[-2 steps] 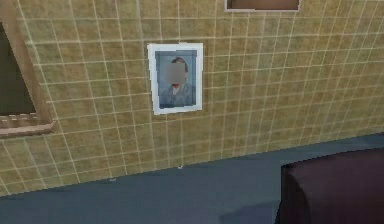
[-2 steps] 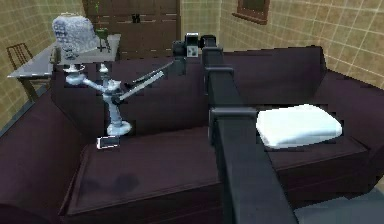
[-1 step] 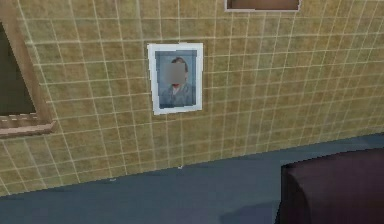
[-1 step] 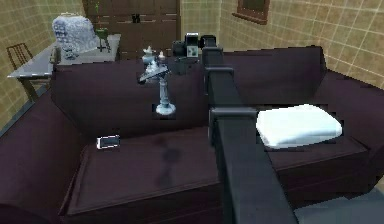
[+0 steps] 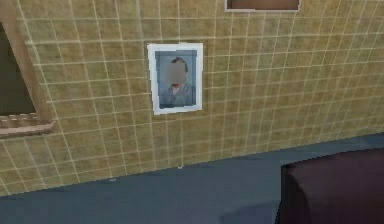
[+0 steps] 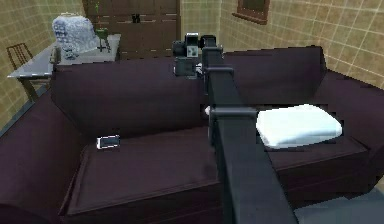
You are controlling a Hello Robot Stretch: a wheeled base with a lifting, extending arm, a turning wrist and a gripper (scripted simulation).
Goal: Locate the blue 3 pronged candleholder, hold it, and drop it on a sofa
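Observation:
The dark arm reaches out over a dark purple sofa [image 6: 150,110] in the arm side view. My gripper [image 6: 184,57] is at the arm's far end, level with the top of the sofa's backrest. I cannot tell whether it holds anything, because its far end merges with the dark backrest and the door behind it. A small pale upright thing [image 6: 103,38] stands on a grey table [image 6: 35,68] beyond the sofa's left end. Its shape is too small to name. A corner of the same sofa [image 5: 335,185] shows at the forward view's lower right.
A white cushion [image 6: 298,125] lies on the sofa's right seat and a small flat device [image 6: 107,142] on the left seat. A whitish blocky object [image 6: 69,34] sits on the grey table, with a dark wooden door [image 6: 140,25] behind. Ahead is a yellow tiled wall with a portrait picture [image 5: 176,78] and a window frame [image 5: 15,95].

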